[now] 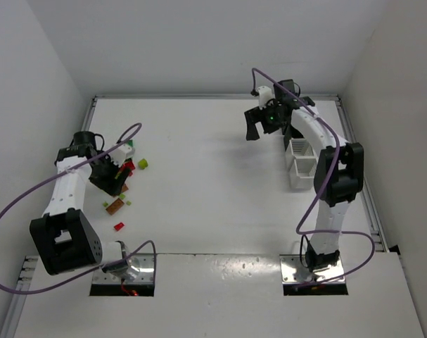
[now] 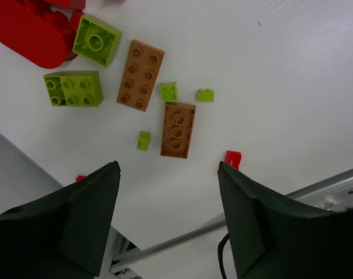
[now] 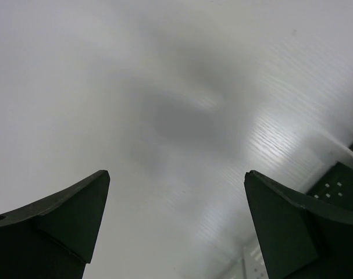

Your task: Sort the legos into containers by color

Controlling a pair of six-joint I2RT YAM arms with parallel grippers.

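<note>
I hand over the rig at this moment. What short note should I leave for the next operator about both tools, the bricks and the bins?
Left tool: open and empty, hovering over the legos; a tan brick lies just in front of it.
Right tool: open and empty, above bare table near the containers.
Legos: red, lime and tan pieces lie loose on the left side; one small red brick sits apart, nearer the arm bases.
Containers: white bins at the right edge, partly hidden by the right arm; what shows of their insides looks empty.
Done: no brick visibly sorted.
Left: all the sorting by colour.
</note>
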